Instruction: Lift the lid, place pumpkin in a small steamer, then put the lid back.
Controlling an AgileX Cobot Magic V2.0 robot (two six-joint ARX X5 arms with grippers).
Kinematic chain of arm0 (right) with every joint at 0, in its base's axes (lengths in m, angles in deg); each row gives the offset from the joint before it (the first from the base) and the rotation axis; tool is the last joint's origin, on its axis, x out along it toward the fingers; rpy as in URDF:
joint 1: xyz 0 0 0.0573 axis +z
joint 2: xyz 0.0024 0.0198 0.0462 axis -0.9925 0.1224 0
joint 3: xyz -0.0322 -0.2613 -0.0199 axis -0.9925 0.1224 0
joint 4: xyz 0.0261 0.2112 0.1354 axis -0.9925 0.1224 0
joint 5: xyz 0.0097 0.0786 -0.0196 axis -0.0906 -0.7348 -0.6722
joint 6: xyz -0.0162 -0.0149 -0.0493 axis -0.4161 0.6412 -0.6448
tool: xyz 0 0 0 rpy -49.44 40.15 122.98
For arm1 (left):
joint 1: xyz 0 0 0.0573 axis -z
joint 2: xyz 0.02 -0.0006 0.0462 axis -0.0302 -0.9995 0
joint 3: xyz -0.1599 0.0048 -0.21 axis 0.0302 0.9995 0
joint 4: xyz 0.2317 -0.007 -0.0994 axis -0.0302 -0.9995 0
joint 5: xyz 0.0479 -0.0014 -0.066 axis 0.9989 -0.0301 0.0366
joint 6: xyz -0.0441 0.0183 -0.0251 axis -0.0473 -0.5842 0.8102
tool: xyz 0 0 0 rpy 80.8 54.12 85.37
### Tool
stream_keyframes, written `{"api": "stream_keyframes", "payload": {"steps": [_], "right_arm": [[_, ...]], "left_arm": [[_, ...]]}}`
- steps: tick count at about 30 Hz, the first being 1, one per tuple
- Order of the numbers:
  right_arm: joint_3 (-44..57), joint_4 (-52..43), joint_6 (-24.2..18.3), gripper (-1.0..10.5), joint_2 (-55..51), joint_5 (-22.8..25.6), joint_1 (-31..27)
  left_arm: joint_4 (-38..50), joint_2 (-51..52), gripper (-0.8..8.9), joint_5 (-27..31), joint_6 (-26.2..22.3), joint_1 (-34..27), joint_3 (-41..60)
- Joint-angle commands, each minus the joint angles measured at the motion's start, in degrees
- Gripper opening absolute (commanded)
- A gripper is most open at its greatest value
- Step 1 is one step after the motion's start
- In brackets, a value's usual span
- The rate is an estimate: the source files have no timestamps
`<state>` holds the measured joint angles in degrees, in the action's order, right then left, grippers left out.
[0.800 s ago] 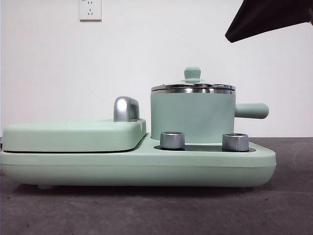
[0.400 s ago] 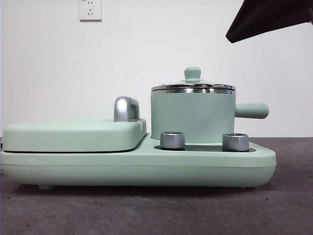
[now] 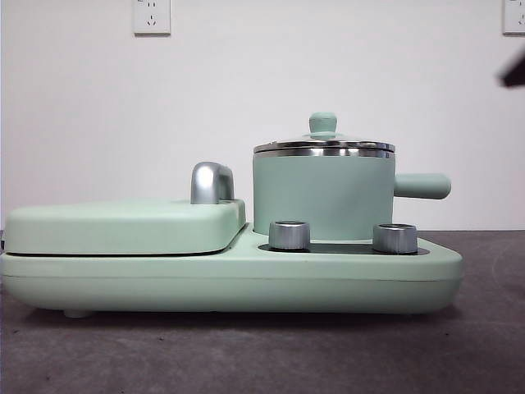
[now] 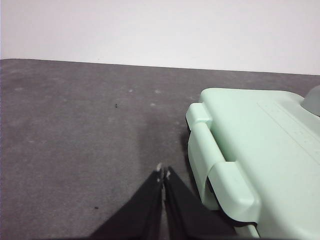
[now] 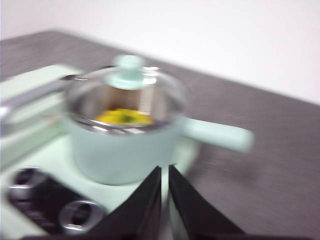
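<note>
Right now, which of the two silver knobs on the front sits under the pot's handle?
The silver knob below the steamer's side handle; the other knob sits nearer the flat rectangular cover.
</note>
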<state>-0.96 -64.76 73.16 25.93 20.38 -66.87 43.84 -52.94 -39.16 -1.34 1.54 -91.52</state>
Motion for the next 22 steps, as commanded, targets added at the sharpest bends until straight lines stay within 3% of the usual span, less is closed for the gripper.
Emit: {"api": "stream_keyframes", "payload": {"steps": [1, 11, 22], "right_arm": [[5.7, -1.8, 0.0, 0.2, -6.4, 0.6, -3.7], [14.7, -1.8, -0.2, 0.2, -21.4, 3.6, -14.4], [14.7, -1.7, 1.1, 0.2, -21.4, 3.1, -14.7]], "left_arm": [[0.7, 0.1, 0.07, -0.1, -0.2, 0.0, 1.1], [0.7, 0.0, 0.07, -0.1, -0.2, 0.0, 1.1], [0.7, 0.1, 0.07, -0.1, -0.2, 0.0, 1.1]]}}
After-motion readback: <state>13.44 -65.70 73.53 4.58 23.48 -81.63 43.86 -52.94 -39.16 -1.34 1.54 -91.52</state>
